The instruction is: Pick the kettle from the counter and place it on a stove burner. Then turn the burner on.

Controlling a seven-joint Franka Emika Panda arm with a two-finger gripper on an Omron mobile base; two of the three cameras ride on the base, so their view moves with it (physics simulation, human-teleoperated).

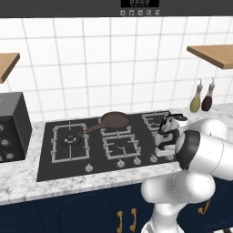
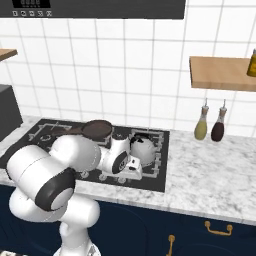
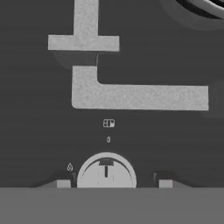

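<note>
The kettle point(image 2: 143, 146) already stands on the right front burner of the cooktop point(image 1: 45, 159), right of centre in the left base view, so the placing looks done. The step in hand is turning the burner on. In the hand view the gripper point(image 3: 107, 183) sits at the bottom with its fingertips on either side of a round knob point(image 3: 106, 171), apart from it, not yet clenched. Next it should close on the knob and twist.

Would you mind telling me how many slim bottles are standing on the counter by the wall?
2: a yellow-green bottle and a dark bottle to its right, side by side on the counter, right of the cooktop.
</note>
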